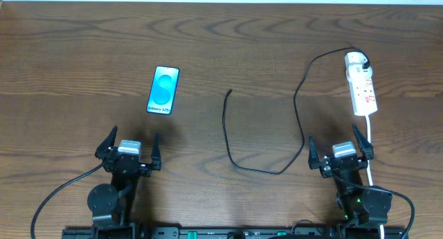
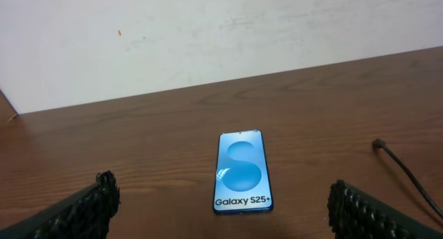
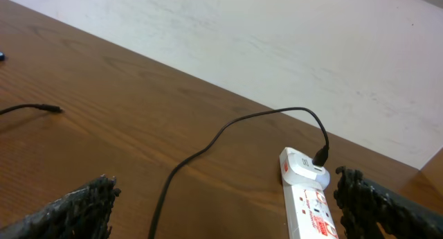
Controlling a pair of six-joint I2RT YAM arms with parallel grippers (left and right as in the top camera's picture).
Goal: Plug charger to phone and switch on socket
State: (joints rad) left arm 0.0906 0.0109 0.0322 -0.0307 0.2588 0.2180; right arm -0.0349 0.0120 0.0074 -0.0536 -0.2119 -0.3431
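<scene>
As both pincers were found spread wide and empty, nothing on the table was judged to be in hand at this moment. The left gripper (image 1: 134, 136) was seen raised over the near edge of the table (image 1: 277, 31), jaws fully parted. The phone (image 1: 163, 91) was lying flat, screen up, a little beyond it and clear of it. The right gripper (image 1: 333, 134) was likewise noted wide and holding nothing at the near right. The socket (image 1: 363, 86) was laid out beyond it and slightly to its right, and its white cord (image 1: 372, 138) was trailed back past the arm. The charger (image 1: 224, 125) was observed as a long black loop across the middle of the table. Its plug (image 1: 365, 61) was seen seated at the far, rounded end of the socket, so that part was taken as done. Its connector tip (image 1: 230, 92) was found loose on the wood, to the right of the phone and well apart from it. The connector was therefore recorded as not yet joined to the phone. Whether the socket was switched on could not be told. Two steps were judged to be left: the tip to be picked up and brought to the phone's port, and the socket to be switched on.
</scene>
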